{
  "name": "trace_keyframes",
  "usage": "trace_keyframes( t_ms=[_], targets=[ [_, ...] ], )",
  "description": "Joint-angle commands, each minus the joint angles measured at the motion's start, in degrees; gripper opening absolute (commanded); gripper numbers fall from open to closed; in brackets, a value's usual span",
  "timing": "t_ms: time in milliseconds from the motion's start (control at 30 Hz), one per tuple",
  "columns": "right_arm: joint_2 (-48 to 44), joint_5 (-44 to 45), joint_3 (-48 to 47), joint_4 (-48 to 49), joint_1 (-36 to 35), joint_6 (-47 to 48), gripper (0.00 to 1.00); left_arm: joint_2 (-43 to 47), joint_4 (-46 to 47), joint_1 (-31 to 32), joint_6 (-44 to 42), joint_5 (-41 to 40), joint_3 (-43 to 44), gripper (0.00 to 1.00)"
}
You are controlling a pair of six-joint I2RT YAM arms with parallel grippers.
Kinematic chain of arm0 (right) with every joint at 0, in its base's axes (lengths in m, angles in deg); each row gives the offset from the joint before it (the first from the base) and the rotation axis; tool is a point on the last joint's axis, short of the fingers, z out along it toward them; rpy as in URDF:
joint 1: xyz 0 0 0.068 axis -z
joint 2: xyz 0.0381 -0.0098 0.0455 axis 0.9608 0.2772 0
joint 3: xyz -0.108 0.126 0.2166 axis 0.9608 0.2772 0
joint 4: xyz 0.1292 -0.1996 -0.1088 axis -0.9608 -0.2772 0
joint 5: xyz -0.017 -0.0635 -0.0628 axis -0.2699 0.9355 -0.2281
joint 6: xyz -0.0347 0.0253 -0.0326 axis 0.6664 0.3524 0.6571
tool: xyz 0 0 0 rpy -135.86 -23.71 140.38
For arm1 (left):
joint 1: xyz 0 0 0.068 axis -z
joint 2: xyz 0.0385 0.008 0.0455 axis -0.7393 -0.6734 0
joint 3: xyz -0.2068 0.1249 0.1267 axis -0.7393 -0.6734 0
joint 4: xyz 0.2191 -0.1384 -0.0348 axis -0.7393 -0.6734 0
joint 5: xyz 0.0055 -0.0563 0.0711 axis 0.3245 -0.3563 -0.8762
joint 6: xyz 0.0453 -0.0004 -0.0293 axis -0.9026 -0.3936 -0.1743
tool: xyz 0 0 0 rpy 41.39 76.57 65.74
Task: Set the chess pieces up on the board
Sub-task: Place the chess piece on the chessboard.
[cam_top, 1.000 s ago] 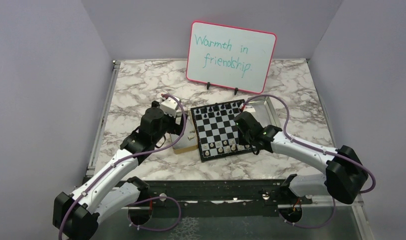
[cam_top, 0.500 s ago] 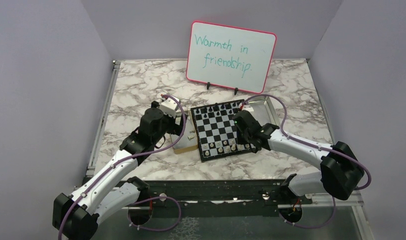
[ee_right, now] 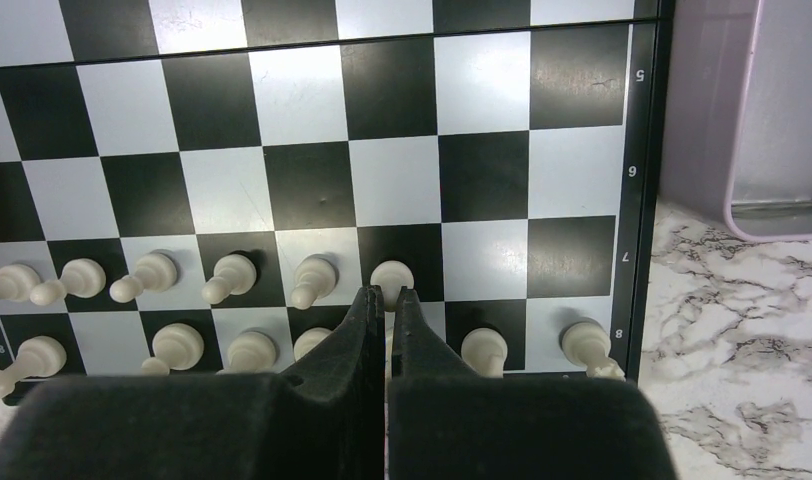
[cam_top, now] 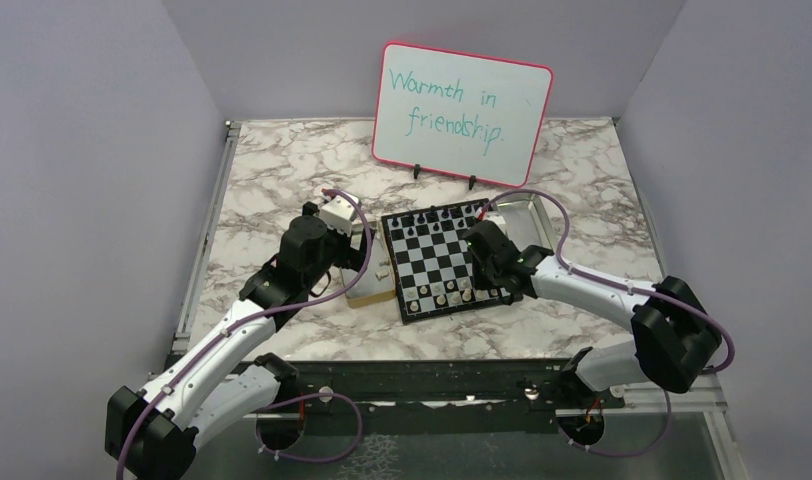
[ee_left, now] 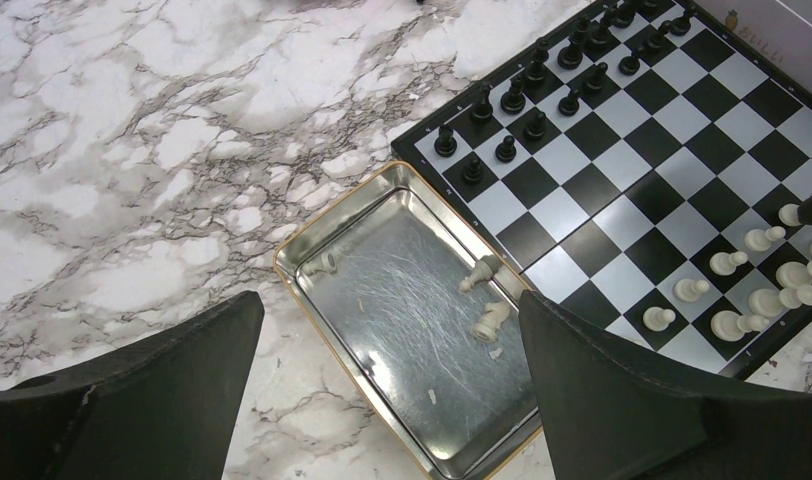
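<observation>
The chequered board (cam_top: 434,252) lies mid-table. Black chessmen (cam_top: 434,217) stand along its far edge and cream chessmen (cam_top: 442,293) in two rows along its near edge. In the right wrist view my right gripper (ee_right: 386,298) is shut on a cream pawn (ee_right: 390,272) standing in the second row from the board's near edge (ee_right: 542,200). In the top view it (cam_top: 477,268) is over the board's near right part. My left gripper (ee_left: 390,310) is open and empty above a silver tray (ee_left: 382,370) left of the board (ee_left: 642,190). Three cream pieces (ee_left: 492,320) lie in that tray.
A pink-framed whiteboard (cam_top: 462,100) stands behind the board. A second metal tray (cam_top: 530,215) lies against the board's right edge and shows in the right wrist view (ee_right: 752,120). Marble tabletop (cam_top: 282,170) surrounds everything, with grey walls left and right.
My right gripper has shifted slightly down over the board's near rows. The left arm has not moved.
</observation>
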Motion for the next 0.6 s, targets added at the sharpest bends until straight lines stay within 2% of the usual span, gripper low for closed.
trace_keyframes(
  t_ms=[0,567],
  targets=[
    [1.0,-0.6,-1.6,1.1,0.5,-0.6,0.03,0.4,0.2,0.0,-0.6,0.4,-0.4,0.99],
    [2.5,-1.4,-1.9,1.5,0.9,-0.7,0.13,0.2,0.2,0.0,-0.8,0.5,-0.4,0.99]
  ],
)
